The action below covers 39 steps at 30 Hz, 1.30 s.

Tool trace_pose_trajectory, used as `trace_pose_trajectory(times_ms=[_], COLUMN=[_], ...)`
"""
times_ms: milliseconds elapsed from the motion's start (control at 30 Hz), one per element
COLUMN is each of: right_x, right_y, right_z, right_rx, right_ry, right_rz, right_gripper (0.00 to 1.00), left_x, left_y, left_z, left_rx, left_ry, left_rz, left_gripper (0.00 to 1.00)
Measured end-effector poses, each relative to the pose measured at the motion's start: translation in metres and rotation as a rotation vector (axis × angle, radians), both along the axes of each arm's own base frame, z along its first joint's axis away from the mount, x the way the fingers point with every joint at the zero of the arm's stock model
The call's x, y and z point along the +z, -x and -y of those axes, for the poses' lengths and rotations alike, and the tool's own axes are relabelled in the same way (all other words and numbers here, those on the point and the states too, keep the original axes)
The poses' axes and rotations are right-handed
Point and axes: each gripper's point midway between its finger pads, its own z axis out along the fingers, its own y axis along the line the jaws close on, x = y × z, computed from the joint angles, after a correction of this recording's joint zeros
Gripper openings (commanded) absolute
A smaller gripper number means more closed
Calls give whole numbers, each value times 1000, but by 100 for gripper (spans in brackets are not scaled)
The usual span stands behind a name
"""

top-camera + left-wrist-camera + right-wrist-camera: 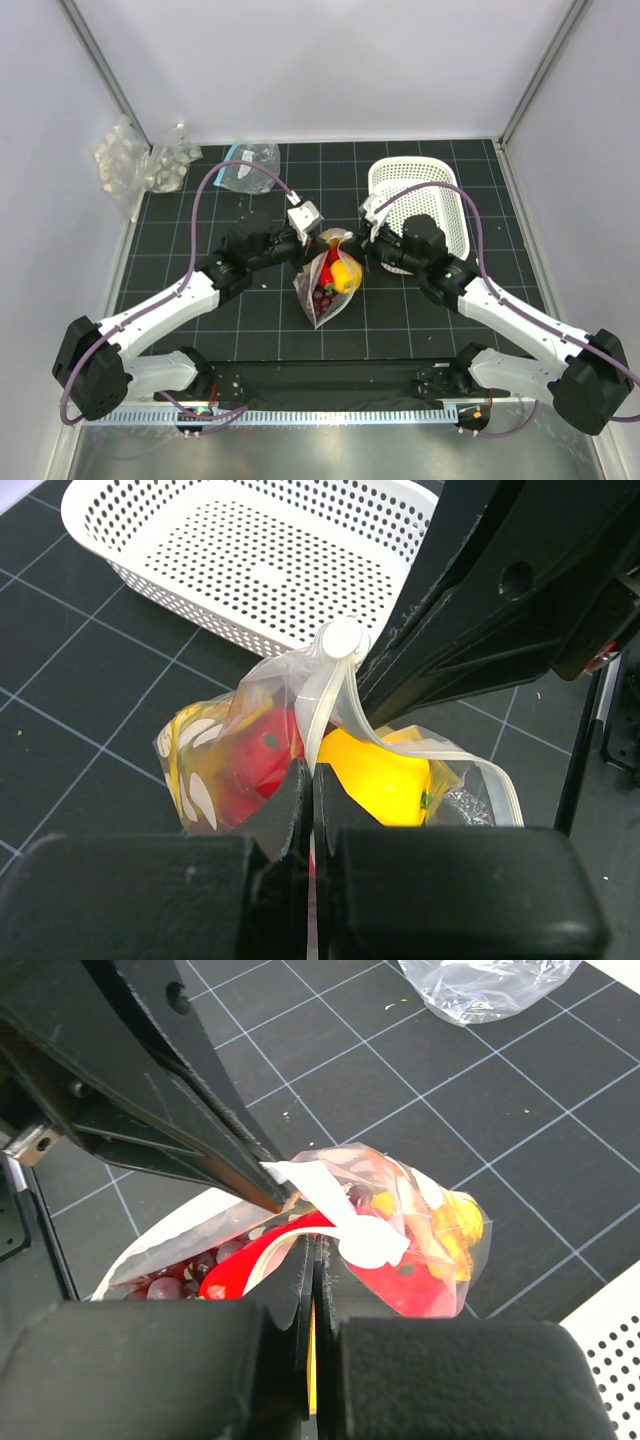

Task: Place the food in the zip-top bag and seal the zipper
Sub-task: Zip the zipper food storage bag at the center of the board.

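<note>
From above and behind we overlook the whole counter [400, 320]; our wrist views face each other, close on the zip-top bag [250, 750] all three share.

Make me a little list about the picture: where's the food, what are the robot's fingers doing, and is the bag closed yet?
food: yellow fruit, red fruit and grapes, all inside the zip-top bag
left fingers: shut on the bag's rim
right fingers: shut on the bag's rim
zipper: pinched by both arms; not fully sealed, the mouth looks open beside the yellow fruit
white basket: on the table, beyond the bag
</note>
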Motion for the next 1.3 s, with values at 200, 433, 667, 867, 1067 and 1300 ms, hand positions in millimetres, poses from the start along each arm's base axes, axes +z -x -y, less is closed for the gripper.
trace_pose_trajectory(times_ms=[200,433,667,867,1067,1300], right_x=[10,34,22,22,18,12], right_y=[4,-3,-13,-19,-25,-23], right_z=[2,14,15,16,9,-2], right_rx=[-15,-100,-169,-253,-289,-296], right_ry=[-39,-89,-97,-172,-230,-239], right_rz=[-10,43,-26,-130,-211,-259], right_gripper=[39,61,75,75,68,36], left_x=[1,0,-4,-5,-8,-7], left_y=[-1,-1,2,3,5,9], left_z=[0,2,5,8,13,16], left_rx=[9,10,1,-3,-15,-27], left_ry=[7,13,14,13,7,7], left_rz=[-17,-35,-56,-64,-72,-72], left_gripper=[2,4,4,6,5,17])
